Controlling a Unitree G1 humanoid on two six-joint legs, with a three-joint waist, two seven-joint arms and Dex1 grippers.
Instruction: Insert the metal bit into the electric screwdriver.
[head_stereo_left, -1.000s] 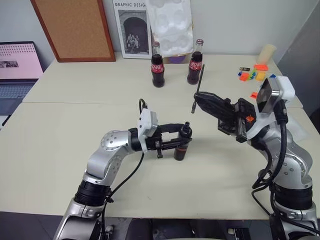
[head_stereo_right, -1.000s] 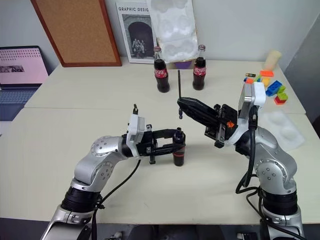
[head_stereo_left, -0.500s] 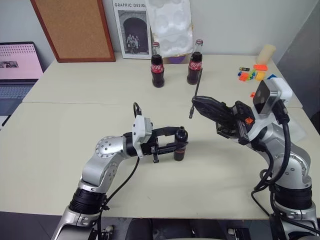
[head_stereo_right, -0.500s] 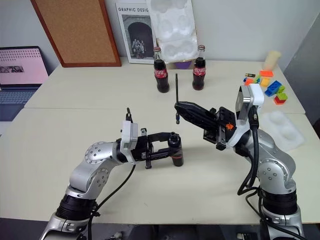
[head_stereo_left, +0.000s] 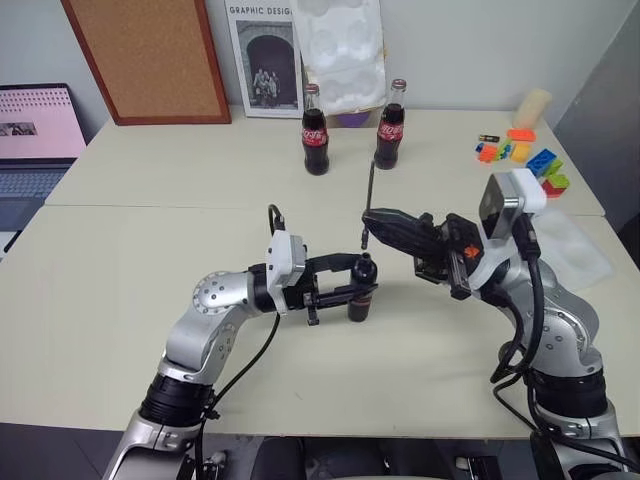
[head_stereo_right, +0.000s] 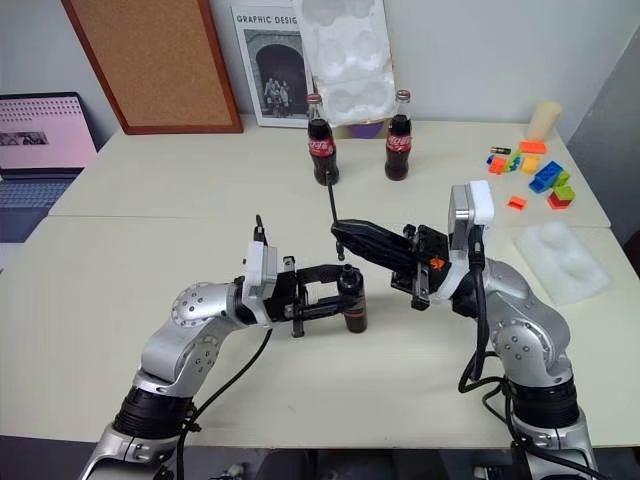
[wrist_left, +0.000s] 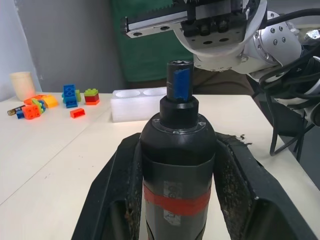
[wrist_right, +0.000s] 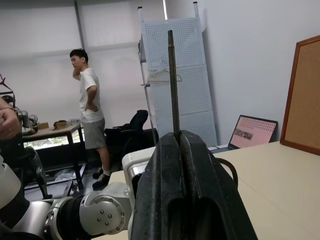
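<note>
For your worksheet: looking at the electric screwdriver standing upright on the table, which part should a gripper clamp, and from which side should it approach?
Clamp the electric screwdriver round its cylindrical body, coming in level from the side, as the left gripper does. That steadies the upright tool and leaves its top socket free for the metal bit held above.

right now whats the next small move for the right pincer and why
Probably lower the right pincer a little, trimming sideways as needed. It is shut on the metal bit, which stands about upright with its lower end just above the electric screwdriver. The left pincer holds that tool upright on the table, blue tip up, and the bit is not yet inside it.
</note>
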